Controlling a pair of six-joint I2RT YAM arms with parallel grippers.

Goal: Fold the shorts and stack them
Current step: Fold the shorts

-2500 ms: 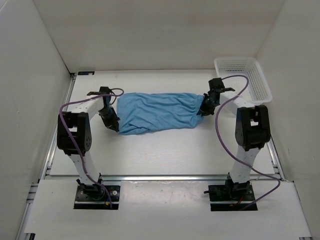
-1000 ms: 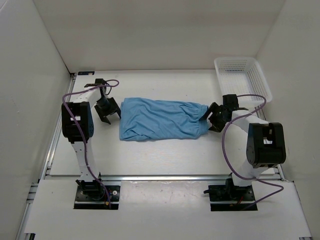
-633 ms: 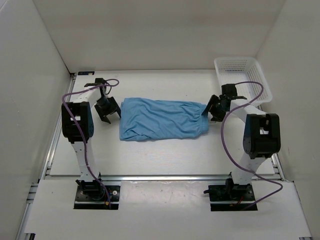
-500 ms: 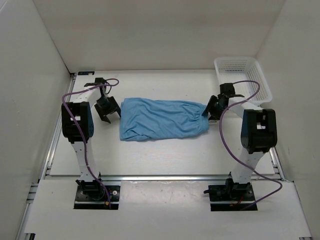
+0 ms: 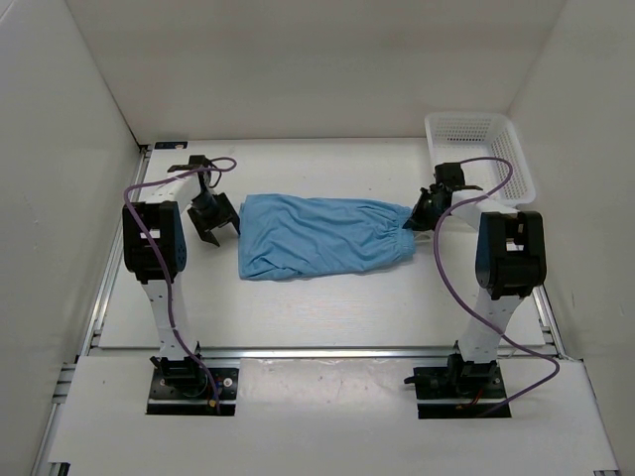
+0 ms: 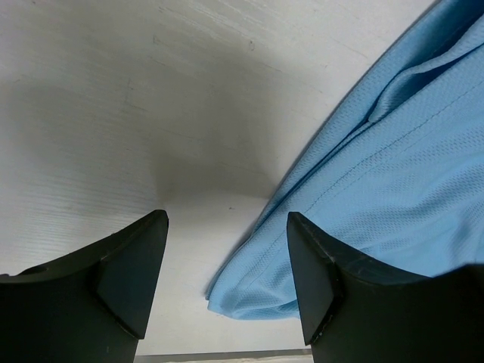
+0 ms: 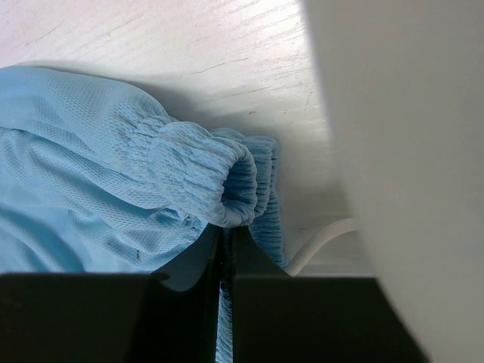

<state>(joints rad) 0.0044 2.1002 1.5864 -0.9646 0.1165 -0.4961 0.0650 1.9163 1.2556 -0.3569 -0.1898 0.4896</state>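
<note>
**Right gripper** (image 7: 225, 242) clamped on the gathered waistband (image 7: 204, 162) of the sky-blue shorts (image 5: 317, 236); **left gripper** (image 6: 227, 223) spread apart, holding nothing.
The shorts lie flat on the white table (image 5: 298, 307) between both grippers, their hem corner just ahead of the left fingers (image 6: 128, 265). A white mesh basket (image 5: 480, 117) stands just beyond the right gripper.

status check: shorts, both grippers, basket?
shorts: lying flat on the table, waistband end pinched by the right gripper
left gripper: open, holding nothing, over the table right at the shorts' other end
right gripper: shut on the gathered waistband
basket: upright at the far right corner, nothing visible inside
</note>
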